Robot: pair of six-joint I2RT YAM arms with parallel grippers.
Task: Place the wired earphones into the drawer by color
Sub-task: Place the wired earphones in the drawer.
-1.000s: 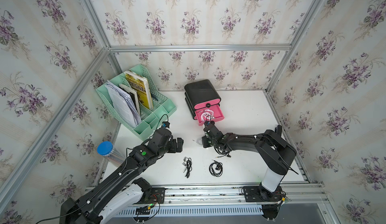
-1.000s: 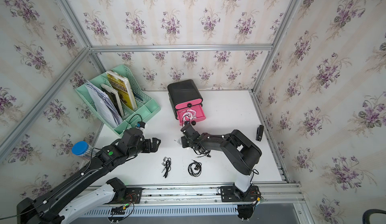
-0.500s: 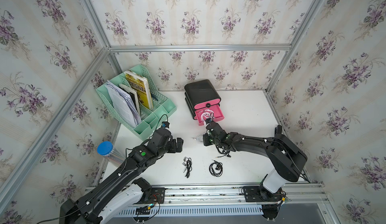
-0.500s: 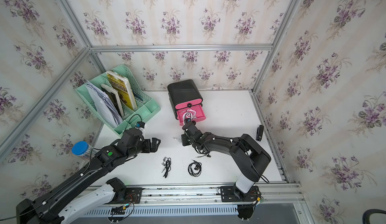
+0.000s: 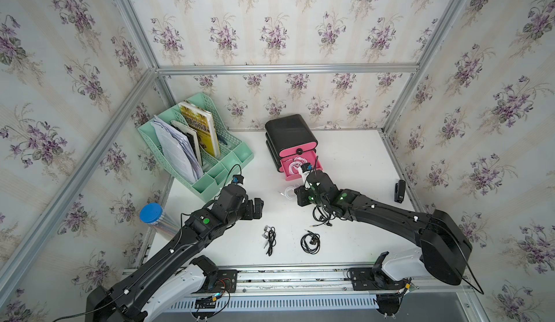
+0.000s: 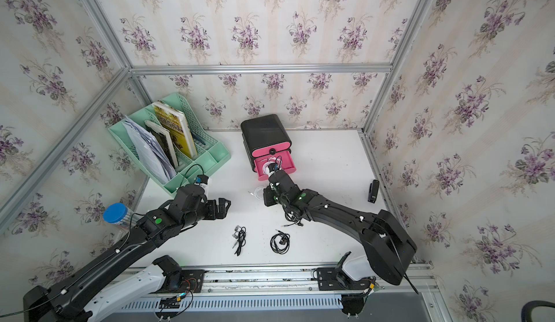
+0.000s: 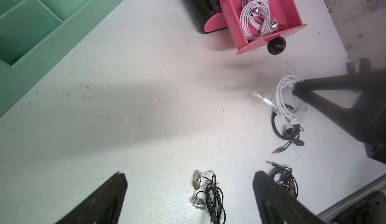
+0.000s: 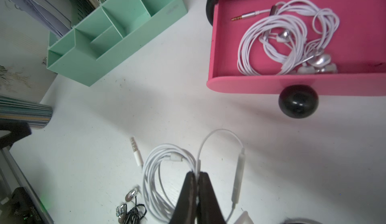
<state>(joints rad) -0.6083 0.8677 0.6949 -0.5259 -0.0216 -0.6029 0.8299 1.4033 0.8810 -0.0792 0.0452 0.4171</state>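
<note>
R tool (image 8: 196, 174) is pinched tight on a coil of white earphones (image 8: 165, 170), jack plug and inline remote hanging loose. It sits just in front of the open pink drawer (image 8: 250, 86), which stands toward the rear edge of the worktop (image 5: 354, 167), approx. mid-width. A second white set (image 8: 288, 39) lies inside that drawer. L tool (image 5: 256, 208) hovers over the worktop's left half w/ jaws spread wide, gripping nothing. Black earphones on the worktop: a long black bundle (image 5: 270, 240) and a round black coil (image 5: 310, 243) side by side near the front edge, plus a third black set (image 7: 289, 133) to the right of the held white coil. Mint organiser (image 5: 240, 155) fills the rear-left corner.
</note>
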